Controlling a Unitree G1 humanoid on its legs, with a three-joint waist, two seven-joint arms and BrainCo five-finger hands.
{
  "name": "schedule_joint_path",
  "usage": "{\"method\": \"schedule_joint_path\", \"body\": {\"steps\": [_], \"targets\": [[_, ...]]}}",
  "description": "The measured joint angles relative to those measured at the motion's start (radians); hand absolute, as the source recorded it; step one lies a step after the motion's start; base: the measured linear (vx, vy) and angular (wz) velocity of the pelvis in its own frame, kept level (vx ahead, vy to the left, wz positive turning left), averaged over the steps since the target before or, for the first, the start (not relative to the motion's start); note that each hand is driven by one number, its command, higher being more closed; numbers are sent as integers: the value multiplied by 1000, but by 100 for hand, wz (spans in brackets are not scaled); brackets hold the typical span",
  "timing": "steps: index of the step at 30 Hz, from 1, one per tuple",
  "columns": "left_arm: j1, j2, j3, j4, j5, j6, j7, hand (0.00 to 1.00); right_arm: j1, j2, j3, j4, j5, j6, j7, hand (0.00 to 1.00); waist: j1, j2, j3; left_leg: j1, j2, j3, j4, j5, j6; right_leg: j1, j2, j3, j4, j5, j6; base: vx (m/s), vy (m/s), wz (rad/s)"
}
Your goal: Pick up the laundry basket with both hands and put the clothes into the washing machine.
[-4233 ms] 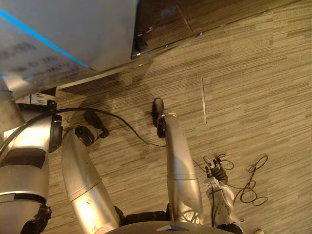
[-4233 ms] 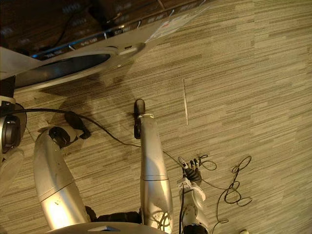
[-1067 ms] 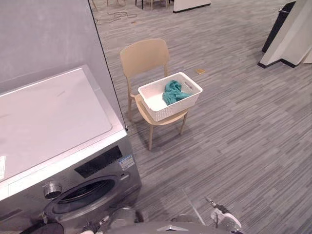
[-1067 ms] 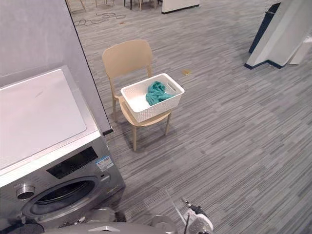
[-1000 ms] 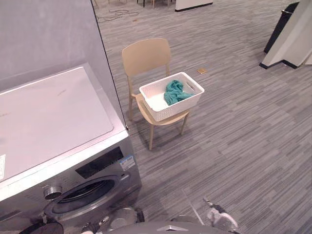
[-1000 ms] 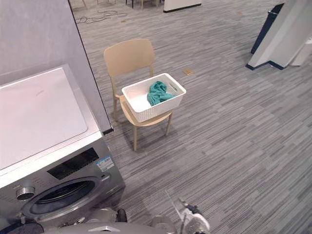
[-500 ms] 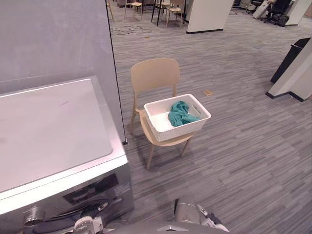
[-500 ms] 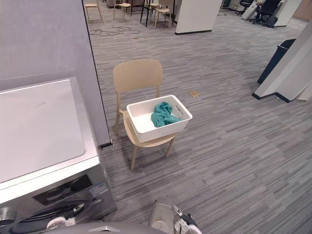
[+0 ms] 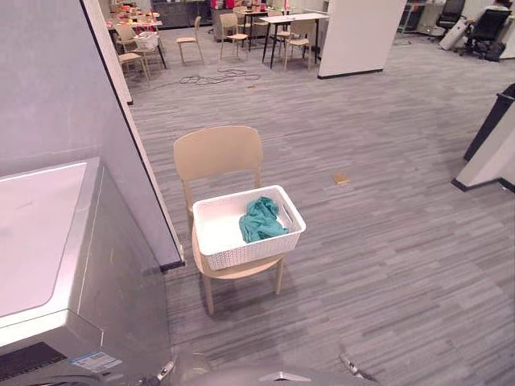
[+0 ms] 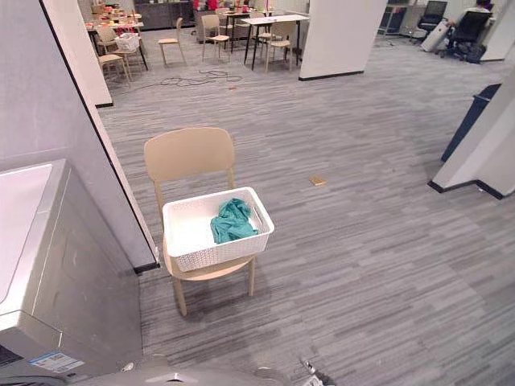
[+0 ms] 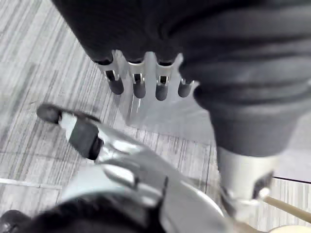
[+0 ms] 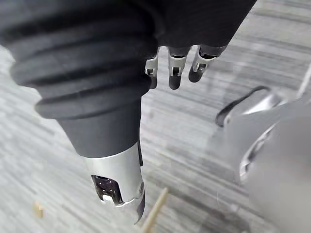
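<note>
A white laundry basket (image 9: pixel 248 236) sits on the seat of a tan chair (image 9: pixel 219 155), a few steps ahead of me. A crumpled teal garment (image 9: pixel 261 219) lies in the basket's right half. The grey washing machine (image 9: pixel 36 233) stands at my near left, showing its white top and right side. My left hand (image 11: pixel 138 80) hangs with straight fingers over the floor, holding nothing. In the right wrist view my right hand (image 12: pixel 173 73) also hangs open above the carpet, far from the basket.
A grey partition wall (image 9: pixel 72 104) rises behind the washer, right beside the chair. A small tan object (image 9: pixel 342 178) lies on the striped carpet. White pillars (image 9: pixel 358 36) and a dark bin (image 9: pixel 489 121) stand right; tables and chairs (image 9: pixel 273 24) at the back.
The camera has lifted and turned: the floor-and-arms view gave way to the room. Over the last second the washer slid toward the left edge and the chair with basket sits more central.
</note>
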Motion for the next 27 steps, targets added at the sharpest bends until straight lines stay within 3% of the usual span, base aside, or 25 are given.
{"method": "schedule_joint_path", "body": {"steps": [1,2,3,5,7,9,11,12,13,15,16,19,21,22,23,24,26,27], "targets": [[7,-6,-3,2,0,0,0,0,-26,1,0,-18,0,-1,-8,0,3,7,4,9,-59,43,-126,-30,3,8,6,-1,-18,6,1,124,-26,3],[10,-7,-3,3,0,0,0,0,-37,4,0,-33,0,-1,-11,0,5,12,7,17,-85,57,-209,-35,4,10,10,0,-23,7,1,138,14,-7],[11,-14,-3,4,0,0,-1,0,-65,8,4,-56,1,-5,-12,0,7,25,14,42,-130,72,-421,-18,19,9,19,0,-23,6,5,111,20,-16],[7,-9,4,2,0,-2,0,0,-80,37,49,-95,3,-17,-16,0,27,16,26,86,-160,110,-516,16,41,17,7,33,-53,5,17,147,7,-12],[-8,-13,12,3,-1,-1,0,0,-116,58,110,-109,4,-23,-16,0,38,8,29,95,-171,127,-538,8,58,38,6,46,-115,31,29,194,56,-16],[-10,-18,25,2,-3,-2,1,0,-129,82,130,-109,2,-25,-14,0,51,5,31,134,-198,145,-561,-7,78,38,-19,75,-71,8,46,194,108,-33],[-7,-10,21,6,-10,-4,1,0,-116,97,169,-108,1,-24,-8,0,53,-8,28,196,-238,169,-595,-33,77,0,-59,120,86,-49,78,194,70,-29],[-14,1,2,24,-13,-3,2,0,-105,103,180,-109,0,-25,-4,0,48,-17,30,227,-252,179,-599,-50,78,-94,-75,177,322,-48,92,275,38,-15],[-17,12,-17,26,-16,-1,1,0,-80,111,185,-108,-1,-24,5,0,40,-26,34,274,-265,181,-608,-58,83,-187,-80,238,588,8,134,255,8,-1],[-23,30,-48,21,-18,-1,2,0,-34,107,184,-136,-1,-38,18,0,17,-33,34,329,-273,147,-609,-69,87,-263,-78,258,832,38,134,304,-86,45],[-39,40,-60,21,-19,-1,1,0,-19,100,176,-138,-2,-37,20,0,0,-44,28,342,-272,116,-613,-69,86,-287,-80,252,868,37,133,352,-176,98],[-123,48,-87,16,-22,-3,3,0,44,94,74,-135,-2,-33,19,0,-7,-57,23,365,-243,31,-629,-60,70,-328,-123,234,750,8,84,235,-170,95],[-155,33,-130,12,-22,-3,7,0,78,92,21,-99,-2,-25,4,0,-13,-55,25,381,-204,-27,-650,-45,44,-321,-146,268,516,0,55,259,-302,76],[-156,25,-139,7,-21,-4,7,0,92,93,21,-82,-2,-17,1,0,-23,-61,23,387,-192,-44,-664,-38,31,-279,-145,308,369,33,54,179,-348,62],[-159,21,-143,1,-16,-4,5,0,107,98,20,-60,-2,-12,2,0,-33,-76,21,393,-185,-70,-666,-44,11,-239,-146,360,226,108,53,189,-419,70],[-162,37,-151,-8,-18,-11,4,0,139,109,22,-33,-1,-11,2,0,-40,-111,10,401,-179,-105,-669,-76,-42,-197,-149,416,118,181,130,196,-459,61],[-166,7,-150,4,-2,-14,-2,0,147,89,23,16,0,6,4,0,-30,-74,5,390,-122,-128,-668,-98,-79,-150,-110,398,41,80,193,149,-496,31],[-170,-19,-143,18,11,-12,-3,0,147,67,30,14,-1,8,4,0,-42,-43,6,385,-94,-158,-672,-85,-82,-138,-95,350,46,70,182,56,-353,40]]}}
